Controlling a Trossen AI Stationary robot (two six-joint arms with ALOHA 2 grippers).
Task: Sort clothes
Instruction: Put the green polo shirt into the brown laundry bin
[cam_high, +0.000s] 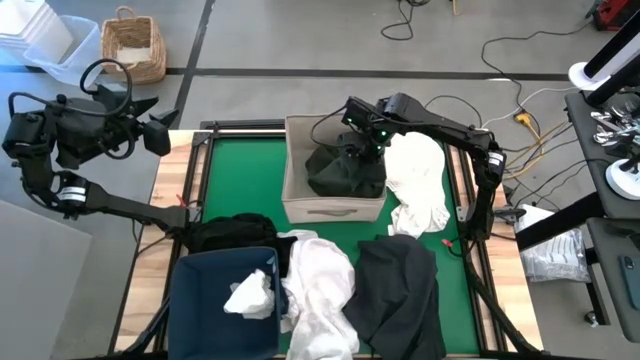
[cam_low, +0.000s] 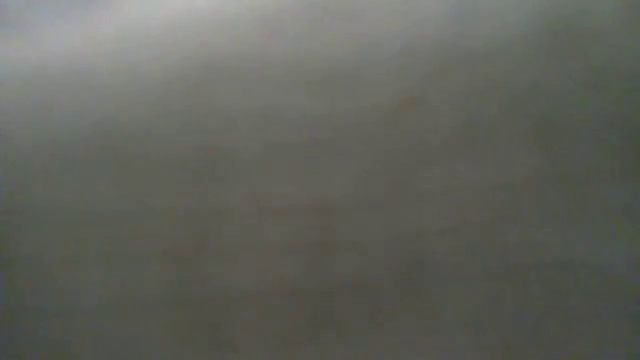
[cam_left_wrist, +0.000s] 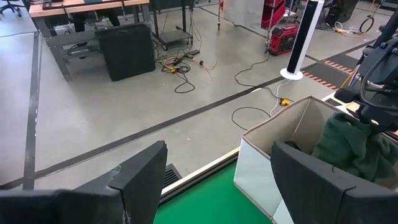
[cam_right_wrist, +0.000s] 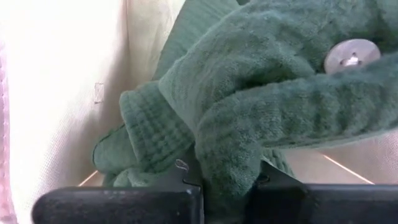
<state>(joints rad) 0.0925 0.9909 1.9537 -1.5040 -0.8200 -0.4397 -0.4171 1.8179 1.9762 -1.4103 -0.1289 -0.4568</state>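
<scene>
Over the beige fabric box (cam_high: 335, 205) at the far middle of the green mat (cam_high: 240, 180), the right gripper (cam_high: 362, 140) reaches down, its fingers pinching a fold of the dark green garment (cam_right_wrist: 267, 118) that fills the box; up close the ribbed knit bunches between the two dark fingers (cam_right_wrist: 124, 202). Beside the box's right side on the mat lies a white garment (cam_high: 420, 180). Nearer the front, a charcoal garment (cam_high: 400, 295) and another white one (cam_high: 320, 290) lie side by side, a black piece (cam_high: 232, 232) sits at the mat's left, and a crumpled white piece (cam_high: 250, 295) rests inside the navy bin (cam_high: 195, 300). Off the table's far left corner, the left gripper (cam_left_wrist: 217, 180) hangs with fingers spread wide, holding nothing.
</scene>
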